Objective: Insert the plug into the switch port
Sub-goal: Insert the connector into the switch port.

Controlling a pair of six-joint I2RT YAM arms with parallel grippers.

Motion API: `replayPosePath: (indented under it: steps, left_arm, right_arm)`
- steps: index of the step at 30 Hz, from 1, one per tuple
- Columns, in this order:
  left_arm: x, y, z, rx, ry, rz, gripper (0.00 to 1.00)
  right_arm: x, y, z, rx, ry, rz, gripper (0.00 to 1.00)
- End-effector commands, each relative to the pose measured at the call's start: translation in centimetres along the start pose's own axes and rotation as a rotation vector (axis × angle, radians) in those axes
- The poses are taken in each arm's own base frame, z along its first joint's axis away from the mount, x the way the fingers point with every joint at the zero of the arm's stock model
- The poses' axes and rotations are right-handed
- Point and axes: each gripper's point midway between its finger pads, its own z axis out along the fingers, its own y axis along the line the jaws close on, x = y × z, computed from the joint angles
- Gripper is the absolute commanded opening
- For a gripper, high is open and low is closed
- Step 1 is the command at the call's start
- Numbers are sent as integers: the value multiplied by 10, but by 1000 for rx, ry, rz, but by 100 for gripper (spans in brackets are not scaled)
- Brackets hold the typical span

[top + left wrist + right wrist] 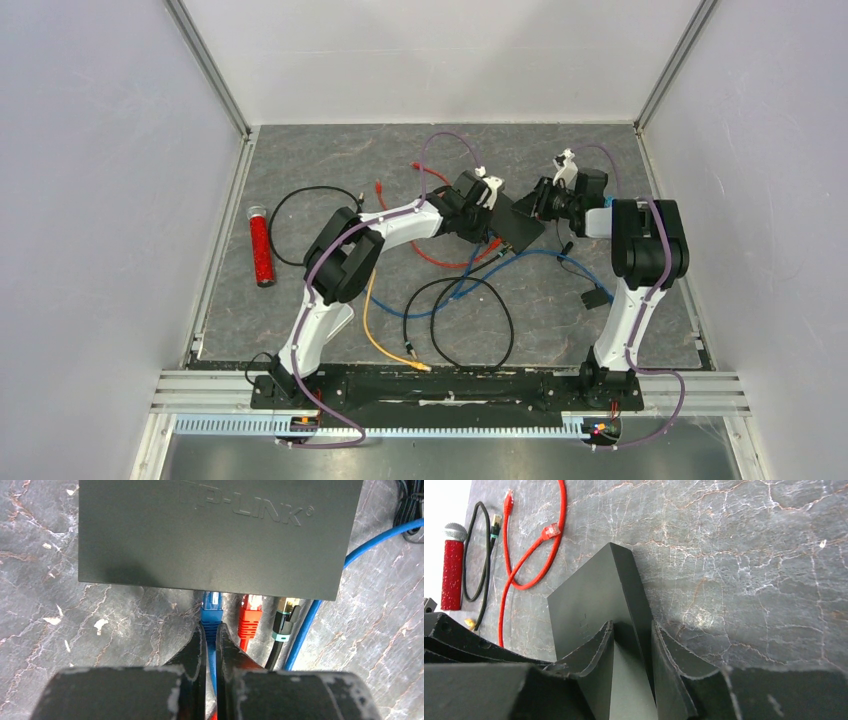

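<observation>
The dark switch is held tilted over the grey mat, its port side facing my left wrist camera. A blue plug points into that port side, its tip hidden under the switch's edge. My left gripper is shut on the plug's ribbed boot, and the blue cable runs back between the fingers. To its right a red plug and a black plug sit against neighbouring ports. My right gripper is shut on the far end of the switch, one finger on each face. From above, both grippers meet at the switch.
Loose cables lie around: a red one, a black loop, an orange one and a blue one. A red tube rests by the left wall. A small black block sits near the right arm.
</observation>
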Motion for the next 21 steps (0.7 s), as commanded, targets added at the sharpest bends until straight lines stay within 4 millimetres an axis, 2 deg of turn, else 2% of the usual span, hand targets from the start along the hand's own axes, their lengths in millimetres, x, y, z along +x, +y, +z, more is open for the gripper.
replayPosePath:
  steps: [1, 6, 10, 17, 21]
  left_arm:
    - [-27, 0, 40, 7, -139, -87, 2]
    - [-17, 1, 50, -65, -112, -35, 2]
    - [-24, -2, 49, -78, -125, -38, 2]
    - [-56, -6, 42, -70, -211, -77, 2]
    - [-83, -20, 37, 1, -301, -76, 2]
  right_arm:
    - [122, 44, -8, -75, 344, 302, 32]
    - [139, 51, -7, -82, 395, 292, 32]
    - [155, 56, -9, -82, 428, 279, 31]
    - [175, 68, -16, -104, 468, 279, 29]
    - [187, 75, -21, -133, 496, 288, 30]
